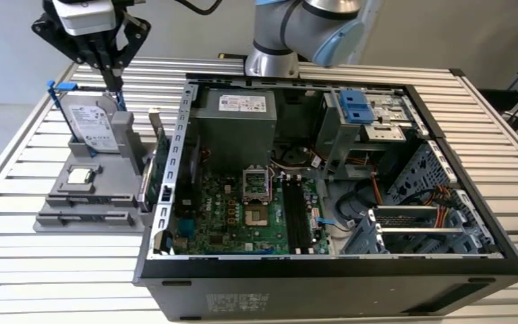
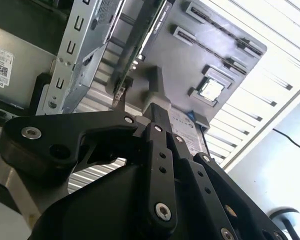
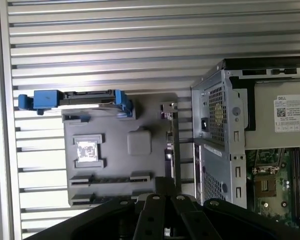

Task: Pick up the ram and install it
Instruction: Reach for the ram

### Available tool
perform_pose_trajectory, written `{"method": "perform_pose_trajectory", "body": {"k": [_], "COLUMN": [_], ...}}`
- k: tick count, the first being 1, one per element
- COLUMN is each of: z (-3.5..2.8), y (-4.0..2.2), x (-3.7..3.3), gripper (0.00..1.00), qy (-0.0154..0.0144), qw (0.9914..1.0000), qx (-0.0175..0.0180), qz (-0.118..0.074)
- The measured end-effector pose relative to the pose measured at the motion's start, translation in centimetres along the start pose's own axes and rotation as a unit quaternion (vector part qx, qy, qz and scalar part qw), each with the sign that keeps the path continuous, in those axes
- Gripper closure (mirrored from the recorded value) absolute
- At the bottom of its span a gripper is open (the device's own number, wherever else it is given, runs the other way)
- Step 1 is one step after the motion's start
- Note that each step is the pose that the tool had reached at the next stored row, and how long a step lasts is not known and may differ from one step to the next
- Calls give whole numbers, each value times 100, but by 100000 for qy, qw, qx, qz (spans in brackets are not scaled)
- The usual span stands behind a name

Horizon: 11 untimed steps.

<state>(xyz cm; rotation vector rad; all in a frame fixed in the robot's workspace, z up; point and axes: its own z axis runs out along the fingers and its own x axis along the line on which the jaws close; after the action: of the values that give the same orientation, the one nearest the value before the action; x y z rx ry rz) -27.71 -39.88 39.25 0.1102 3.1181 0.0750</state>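
Observation:
The ram [image 1: 148, 181] is a thin dark stick standing on edge in the grey fixture [image 1: 86, 192], in one of the low slots at its front. The first wrist view shows the ram [image 3: 171, 145] edge-on, near the fixture's lower edge. My gripper [image 1: 113, 79] hangs at the exterior view's upper left, over the top of the hard drive and well behind the ram. Its black fingers [image 2: 157, 117] are pressed together and hold nothing. In the first wrist view the gripper [image 3: 164, 184] points down at the fixture's near edge.
A silver hard drive [image 1: 92, 121] with blue rails [image 3: 75, 99] stands upright in the fixture. A processor chip [image 1: 81, 175] lies flat in front of it. The open computer case [image 1: 183, 135] holds the green motherboard [image 1: 241, 209] with black memory slots [image 1: 299, 210]. All of it rests on a slatted metal table [image 1: 25, 270].

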Motion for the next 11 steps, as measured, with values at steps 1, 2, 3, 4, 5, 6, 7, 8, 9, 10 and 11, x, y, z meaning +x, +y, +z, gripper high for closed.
{"method": "perform_pose_trajectory", "body": {"k": [1, 2, 3, 4, 5, 6, 7, 8, 9, 10, 11], "z": [-1, -1, -2, -2, -2, -3, -3, -3, -4, -4, -5], "y": [-1, -3, -4, -6, -7, -9, -10, -12, -14, -15, -17], "x": [21, 41, 63, 83, 104, 126, 149, 172, 195, 218, 242], "gripper": [100, 100, 100, 100, 100, 100, 100, 100, 100, 100, 100], "qy": [3, -1, 3, 1, 3, 4, 4, -2, 2, 0, 1], "qw": [100000, 100000, 100000, 100000, 100000, 100000, 100000, 100000, 100000, 100000, 100000], "qx": [0, 0, 2, 0, 2, 3, 3, 0, 2, -1, 2], "qz": [-3, 1, 0, 0, -2, 2, 1, 0, -3, -2, -2]}}
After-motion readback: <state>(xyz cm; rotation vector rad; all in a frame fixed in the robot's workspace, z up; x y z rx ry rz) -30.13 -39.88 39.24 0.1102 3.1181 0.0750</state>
